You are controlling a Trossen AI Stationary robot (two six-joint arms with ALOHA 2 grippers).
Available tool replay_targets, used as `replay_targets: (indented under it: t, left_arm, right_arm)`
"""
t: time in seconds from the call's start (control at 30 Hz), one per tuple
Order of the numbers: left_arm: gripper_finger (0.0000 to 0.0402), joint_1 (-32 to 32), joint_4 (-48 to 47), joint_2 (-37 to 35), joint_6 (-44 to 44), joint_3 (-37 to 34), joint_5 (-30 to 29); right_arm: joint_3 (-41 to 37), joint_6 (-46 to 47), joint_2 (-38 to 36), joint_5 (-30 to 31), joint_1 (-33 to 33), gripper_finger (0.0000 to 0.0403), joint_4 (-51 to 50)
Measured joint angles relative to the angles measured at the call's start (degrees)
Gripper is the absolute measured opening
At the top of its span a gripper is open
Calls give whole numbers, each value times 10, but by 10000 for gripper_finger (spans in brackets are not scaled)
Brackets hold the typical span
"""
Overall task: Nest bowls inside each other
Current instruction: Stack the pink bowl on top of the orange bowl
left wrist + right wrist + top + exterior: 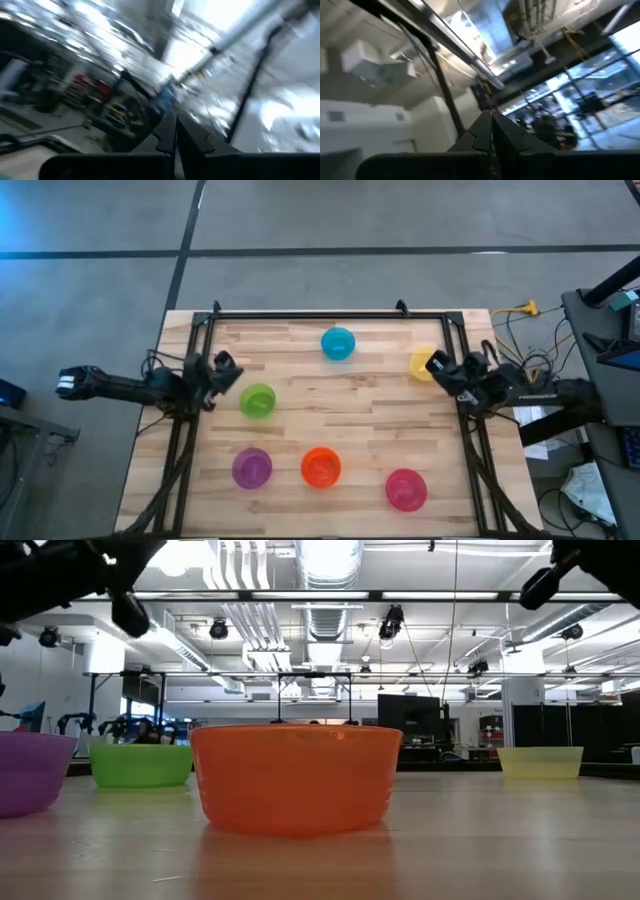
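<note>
Six bowls stand apart, upright on their bases, on the wooden table: blue (pixel 338 344) near the far edge, yellow (pixel 423 364) at the right, green (pixel 258 401) at the left, and purple (pixel 252 468), orange (pixel 321 467) and pink-magenta (pixel 406 489) along the near side. The low view shows orange (pixel 295 778), green (pixel 141 764), purple (pixel 30 772) and yellow (pixel 540 761). My left gripper (pixel 224 367) is raised over the table's left edge, beside the green bowl, shut (pixel 175 131). My right gripper (pixel 437 366) hovers by the yellow bowl, shut (pixel 491 125). Both wrist views point up into the room.
A black metal frame (pixel 330 313) runs along the table's far edge and down both sides. Cables (pixel 520 310) and equipment lie off the table's right side. Bare wood (pixel 340 405) lies in the table's middle between the bowls.
</note>
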Motion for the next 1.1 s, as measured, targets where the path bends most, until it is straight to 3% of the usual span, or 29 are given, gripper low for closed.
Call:
replay_targets:
  t: [0.13,0.37,0.5,0.57,0.63,0.73,0.83,0.97,1.1]
  left_arm:
    - [0,-1,5,71,18,42,20]
    - [0,-1,9,220,117,157,22]
    - [0,-1,15,295,124,206,29]
    - [0,-2,12,329,120,221,62]
    - [0,-6,3,356,119,225,144]
    - [0,-27,11,384,120,229,276]
    - [0,-71,6,403,132,222,318]
    - [0,-124,-13,400,168,230,319]
    - [0,-174,-112,375,165,242,283]
  right_arm:
    - [23,-99,105,75,66,9,84]
    - [183,-209,297,78,109,9,88]
    - [287,-216,395,78,108,9,87]
    - [339,-204,436,77,109,9,66]
    - [385,-182,474,29,108,9,10]
    - [451,-178,528,-174,114,9,-116]
    - [499,-178,592,-335,156,9,-201]
    - [530,-210,685,-352,232,9,-225]
    - [568,-206,756,-311,283,9,-272]
